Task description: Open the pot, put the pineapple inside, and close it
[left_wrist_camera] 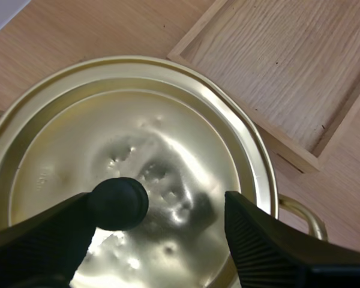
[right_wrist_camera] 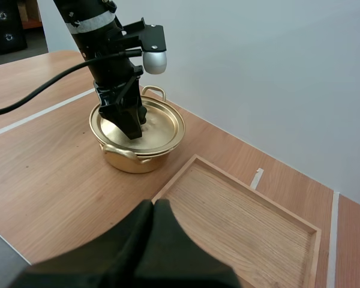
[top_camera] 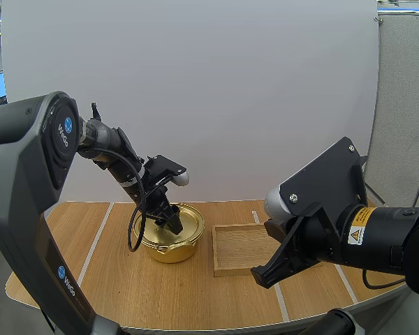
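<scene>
Gold-coloured metal pot (top_camera: 169, 248) stands on the wooden table (top_camera: 105, 293), towards the far side and just left of a shallow wooden tray (top_camera: 237, 244). The two are near each other but not touching. The lid (left_wrist_camera: 168, 132) sits on the pot, seated level inside the rim, its shiny face dented in several spots. A black round knob (left_wrist_camera: 119, 204) rises from the lid's middle. One loop handle (left_wrist_camera: 300, 213) of the pot juts out on the tray side.

My left gripper (left_wrist_camera: 159, 207) is down over the lid, its fingers spread wide with the ribbed inner faces turned to each other. The knob lies between them, hard up against one finger and well apart from the other. It looks to be touching that finger, though the contact is hard to judge from this angle. Nothing is pinched.

My right gripper (right_wrist_camera: 154, 210) hangs above the table at the near side of the tray, well apart from the pot. Its fingers are pressed together into one dark wedge, holding nothing, and point towards the tray's near edge.
</scene>
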